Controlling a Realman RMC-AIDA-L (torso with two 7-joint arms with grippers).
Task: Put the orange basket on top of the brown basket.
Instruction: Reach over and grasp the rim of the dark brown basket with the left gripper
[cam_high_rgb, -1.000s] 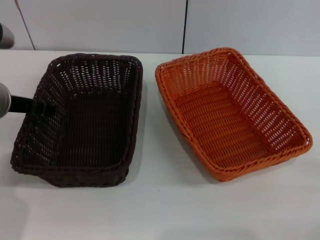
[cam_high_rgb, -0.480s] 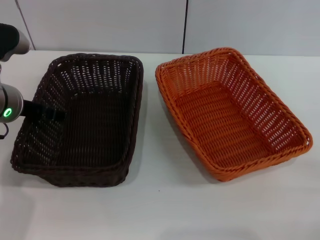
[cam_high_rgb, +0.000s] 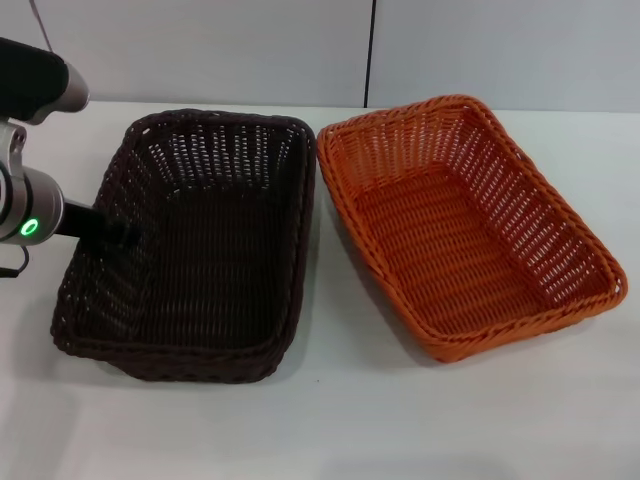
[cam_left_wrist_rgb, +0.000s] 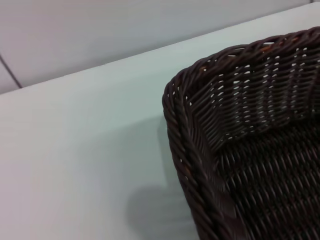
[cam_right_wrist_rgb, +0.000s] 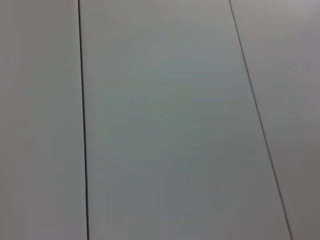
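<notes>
Head view shows you the left gripper (cam_high_rgb: 110, 232) at the brown basket (cam_high_rgb: 200, 250), on the wall away from the orange basket (cam_high_rgb: 460, 225) — whether it clamps, I cannot tell. Orange basket lies just beside, long axis running away from you — nearer the unseen right arm.

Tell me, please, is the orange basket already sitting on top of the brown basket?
No, the orange basket rests on the table beside the brown basket, on its right.
</notes>
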